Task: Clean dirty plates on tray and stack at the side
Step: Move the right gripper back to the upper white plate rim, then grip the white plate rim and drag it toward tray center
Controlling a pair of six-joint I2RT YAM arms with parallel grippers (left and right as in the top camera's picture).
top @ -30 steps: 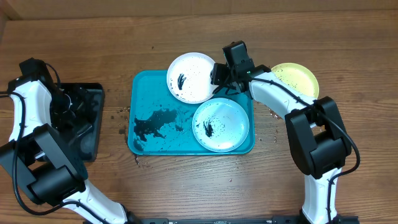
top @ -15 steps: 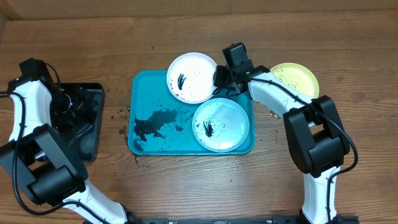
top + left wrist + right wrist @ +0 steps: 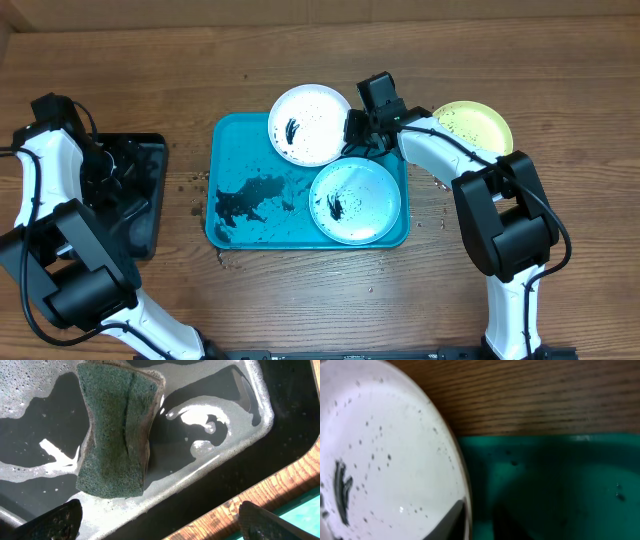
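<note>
Count: three plates, one tray, one black tray, one sponge, two grippers.

The white plate [image 3: 308, 124] lies across the far rim of the tray [image 3: 232, 150]. The light blue plate [image 3: 355, 200] sits inside the tray at its right end. The yellow-green plate [image 3: 475, 127] rests on the table [image 3: 300, 310] off the tray's far right corner. All three plates carry black marks. A black smear [image 3: 245, 200] covers the tray's left floor.

The black tray [image 3: 140, 215], left of the tray, holds foamy water and the sponge [image 3: 117, 435]. The left gripper [image 3: 160, 519] hangs over the sponge, spread wide.

The right gripper [image 3: 477, 522] straddles the white plate's rim at a narrow gap. We cannot tell whether it grips the plate.

Against the earlier frames, the right gripper has edged slightly towards the white plate. We see no shift in the plates or the left arm.
</note>
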